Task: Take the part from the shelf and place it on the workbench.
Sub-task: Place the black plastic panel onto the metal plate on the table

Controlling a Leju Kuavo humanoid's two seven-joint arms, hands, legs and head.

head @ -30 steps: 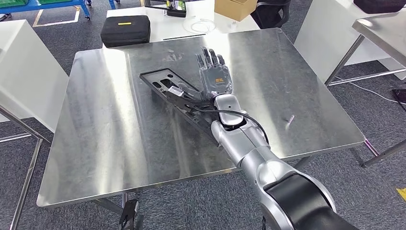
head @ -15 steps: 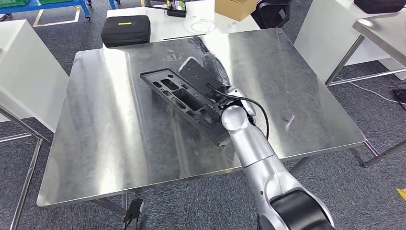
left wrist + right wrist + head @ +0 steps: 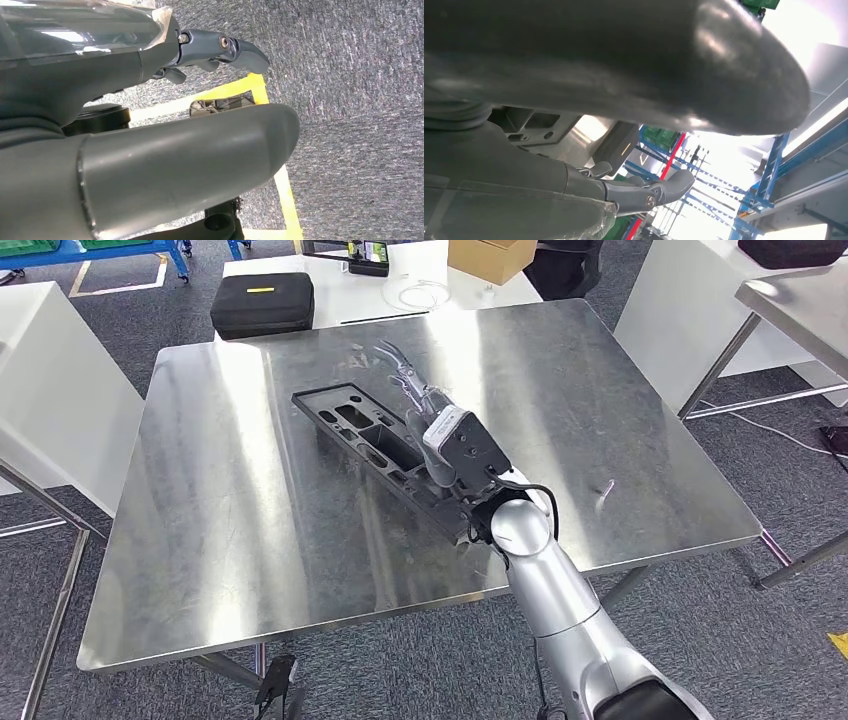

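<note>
Landmark: the steel workbench [image 3: 250, 540], seen from the head view. Nearest the viewer, the silver right arm [image 3: 545, 590] rises over the workbench's near edge and reaches toward its middle. At the arm's end the right hand [image 3: 440, 425] is turned on edge just above the part, fingers [image 3: 395, 360] extended and loosely apart, holding nothing; in the right wrist view the thumb [image 3: 704, 65] stands clear of the fingers with open space between. This posture fits a hand that has let go. The part [image 3: 385, 455], a long black moulded tray with recesses, lies flat and diagonal near the workbench's centre, its near end under the wrist; the flat, well-inboard placement keeps it stable and away from the edges. The placing step therefore appears complete. The left hand [image 3: 150, 150] hangs over carpet away from the workbench, fingers apart around nothing. Beyond the workbench's far edge, a white table carries a black case [image 3: 262, 302] and a cardboard box [image 3: 490, 255].
</note>
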